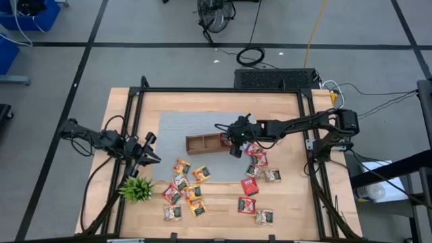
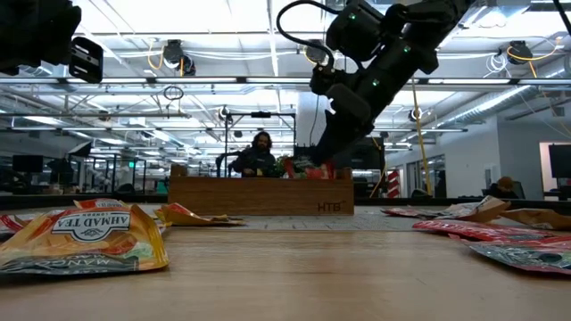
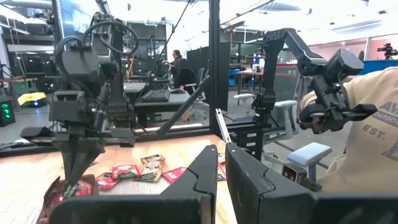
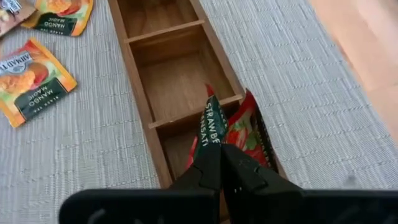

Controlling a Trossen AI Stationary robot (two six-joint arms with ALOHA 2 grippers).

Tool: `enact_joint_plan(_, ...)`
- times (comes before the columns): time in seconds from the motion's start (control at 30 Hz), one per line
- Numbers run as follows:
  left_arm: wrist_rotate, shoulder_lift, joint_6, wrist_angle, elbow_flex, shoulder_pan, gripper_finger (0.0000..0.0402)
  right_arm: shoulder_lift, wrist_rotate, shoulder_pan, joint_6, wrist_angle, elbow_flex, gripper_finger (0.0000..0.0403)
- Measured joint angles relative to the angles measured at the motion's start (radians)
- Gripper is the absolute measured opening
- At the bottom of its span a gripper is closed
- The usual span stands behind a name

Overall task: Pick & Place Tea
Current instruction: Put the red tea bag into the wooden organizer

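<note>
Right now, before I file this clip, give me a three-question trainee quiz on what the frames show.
1. True or false: the right gripper is shut on a red tea sachet.
2. Over which part of the wooden tray does it hang? A) the middle compartment B) an end compartment
3. Which arm waits beside the green plant?

Key: 1 true; 2 B; 3 the left arm, its left gripper shut.
</note>
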Motion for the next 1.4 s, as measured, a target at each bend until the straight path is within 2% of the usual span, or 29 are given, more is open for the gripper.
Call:
enact_joint_plan(0.17,0.000,0.000,0.000,0.000,0.000,0.000,0.0035,-0.007,0.000,0.000,0.000,-0.001,-0.001,0.0001)
enact_joint_plan(0.33,0.000,0.000,0.000,0.000,0.000,0.000,0.0035,-0.022,0.078,0.000,-0.034,0.000,-0.002,0.0014)
enact_joint_plan(0.47,0.000,0.000,0.000,0.000,0.000,0.000,0.0035,-0.034,0.079,0.000,-0.043,0.002,-0.002,0.0030)
enact_joint_plan(0.6,0.000,0.000,0.000,0.000,-0.001,0.000,0.0035,-0.033,0.078,0.000,-0.056,-0.006,-0.002,0.0061)
enact_joint_plan(0.83,0.000,0.000,0.000,0.000,-0.001,0.000,0.0035,-0.071,0.079,0.003,-0.051,-0.019,-0.002,0.0144)
enact_joint_plan(0.93,0.000,0.000,0.000,0.000,-0.001,0.000,0.0035,-0.130,0.079,0.021,-0.004,-0.110,-0.002,0.0175)
enact_joint_plan(1.07,0.000,0.000,0.000,0.000,-0.001,0.000,0.0035,-0.201,0.079,0.055,0.137,-0.327,-0.001,0.0212)
enact_joint_plan(1.2,0.000,0.000,0.000,0.000,-0.001,0.000,0.0035,-0.195,0.074,0.089,0.285,-0.552,-0.001,0.0250)
enact_joint_plan(1.4,0.000,0.000,0.000,0.001,-0.001,0.000,0.0035,-0.161,0.040,0.139,0.341,-0.672,-0.002,0.0282)
